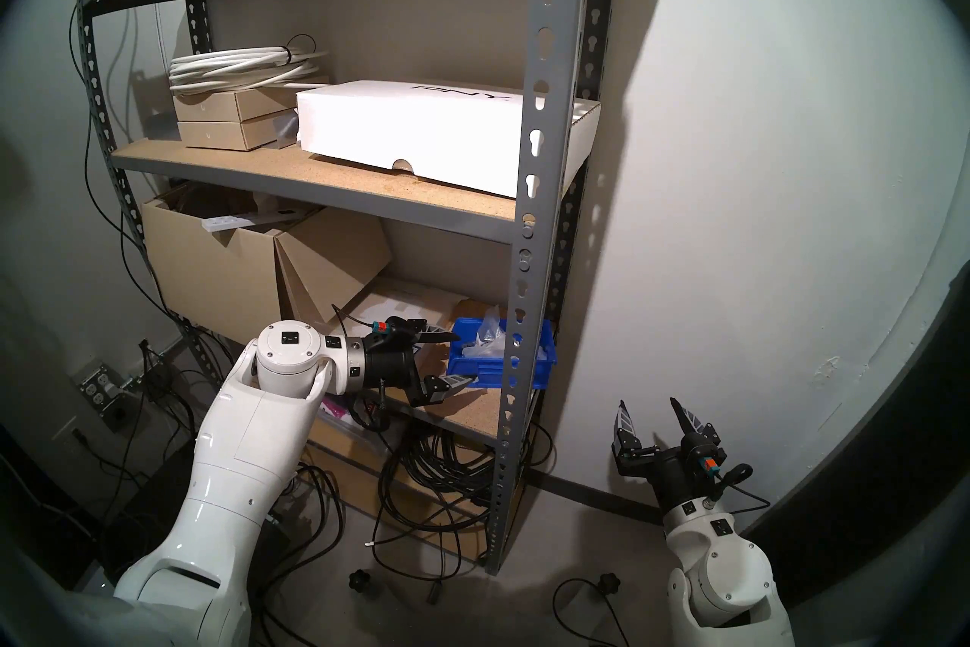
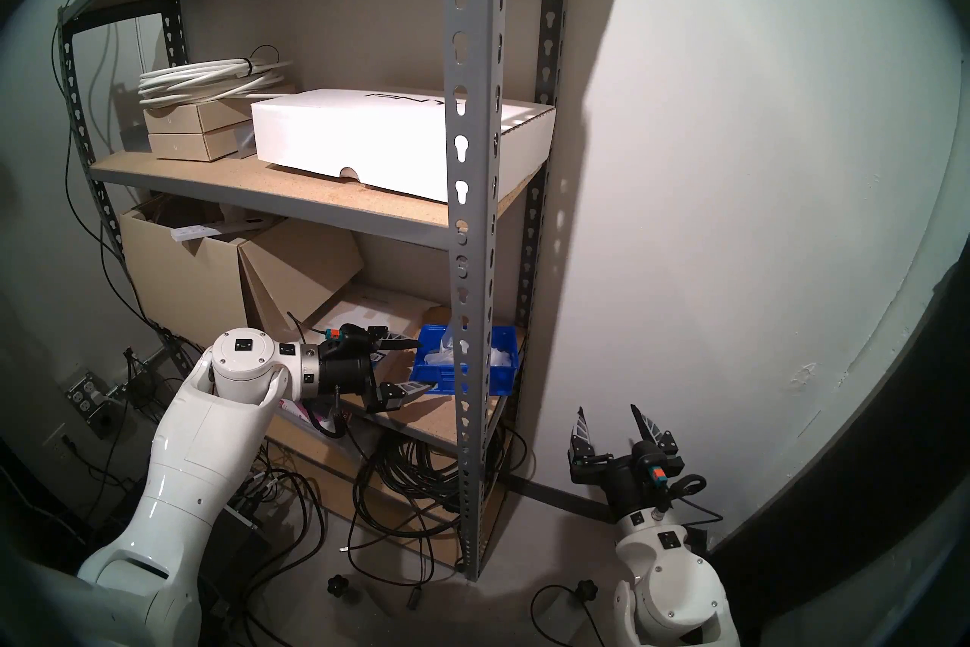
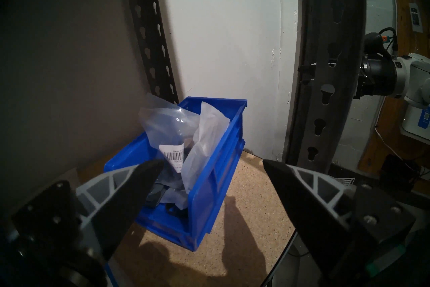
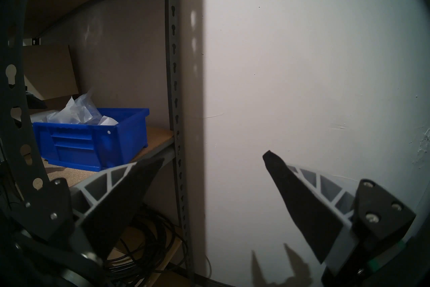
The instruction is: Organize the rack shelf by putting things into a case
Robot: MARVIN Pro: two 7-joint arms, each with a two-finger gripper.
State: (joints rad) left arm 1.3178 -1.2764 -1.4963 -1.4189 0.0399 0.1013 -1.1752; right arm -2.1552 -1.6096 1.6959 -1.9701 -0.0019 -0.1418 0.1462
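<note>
Nearest you, your left claw hangs released at six o'clock. Beyond it, toward twelve, the blue bin sits on the rack shelf, holding crinkly clear bags, one barcode-labelled. Your right claw is spread wide, empty.
</note>
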